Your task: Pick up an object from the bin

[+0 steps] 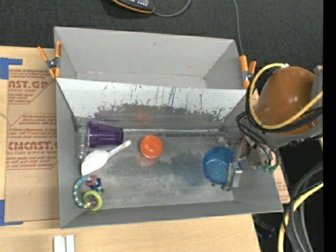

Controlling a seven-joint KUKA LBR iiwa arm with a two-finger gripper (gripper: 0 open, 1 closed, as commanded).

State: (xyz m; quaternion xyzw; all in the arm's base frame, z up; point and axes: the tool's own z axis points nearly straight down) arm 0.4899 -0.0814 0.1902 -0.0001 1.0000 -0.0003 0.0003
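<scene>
From here I see the tool (pixel 232 176) low in the right end of the bin (pixel 168 185), close to where the floor meets the sloping right wall, so there is little room on that side. It sits against the right flank of a round blue cup (pixel 215 165), which lies on the floor right of centre. I cannot tell how far the tool is open, nor whether it has hold of the cup. Left of the cup the floor is open as far as an orange ball (pixel 151 146) near the middle. The remaining things keep to the left end, well apart from the tool: a purple cup (pixel 104 135) on its side by the back wall, a white spoon (pixel 98 160) just below it, and a many-coloured ring toy (pixel 88 193) in the front left corner. The floor is dull grey metal, scuffed, with dark scratches along the back wall. A pale bench (pixel 168 238) runs along the bin's front edge.
</scene>
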